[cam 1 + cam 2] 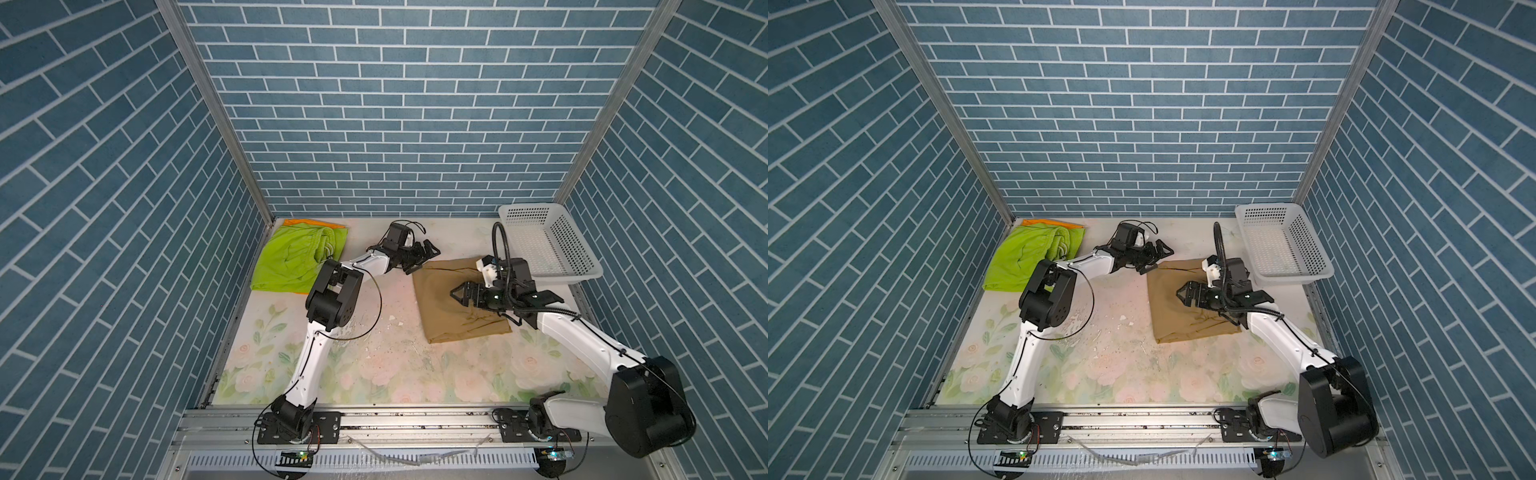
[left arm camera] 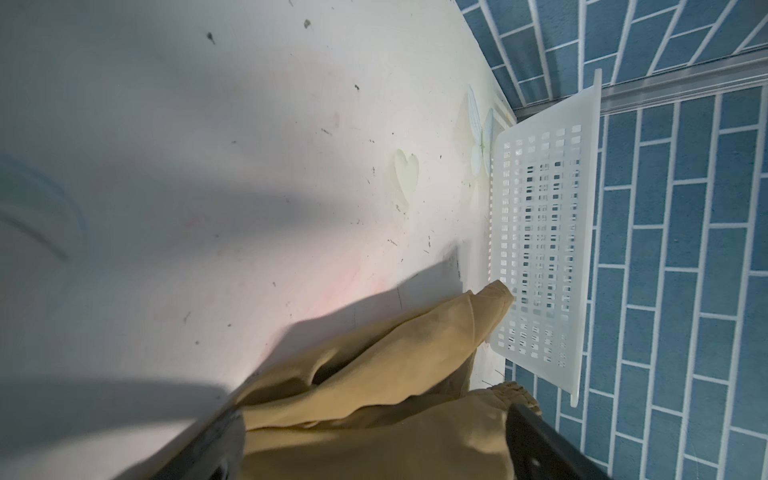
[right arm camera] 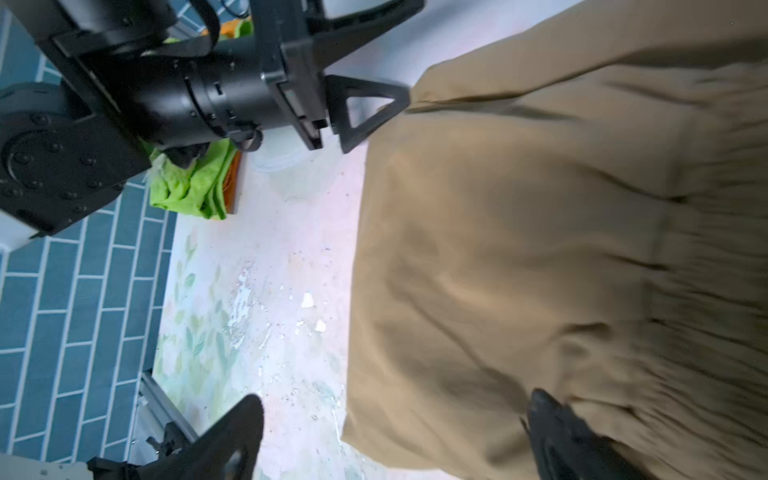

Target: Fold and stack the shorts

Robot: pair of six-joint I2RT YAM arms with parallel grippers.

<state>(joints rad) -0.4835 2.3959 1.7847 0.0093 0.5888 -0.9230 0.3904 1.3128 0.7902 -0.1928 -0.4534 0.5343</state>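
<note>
The tan shorts (image 1: 457, 307) (image 1: 1187, 316) lie folded on the table's right half. Lime green shorts (image 1: 297, 259) (image 1: 1030, 259) sit at the far left on top of orange shorts (image 1: 318, 223) (image 1: 1054, 223), of which only an edge shows. My left gripper (image 1: 422, 262) (image 1: 1154, 257) is open at the tan pair's far left corner, and the cloth (image 2: 374, 415) shows between its spread fingers (image 2: 220, 440). My right gripper (image 1: 456, 294) (image 1: 1185, 293) hovers open over the tan cloth (image 3: 519, 249), one finger (image 3: 232, 436) beyond the cloth's edge.
A white perforated basket (image 1: 552, 241) (image 1: 1287, 245) (image 2: 540, 232) stands at the far right corner, tilted, close to the tan shorts. Blue brick walls enclose three sides. The floral table cover (image 1: 395, 365) has flaked patches. An aluminium rail (image 1: 415, 419) runs along the front.
</note>
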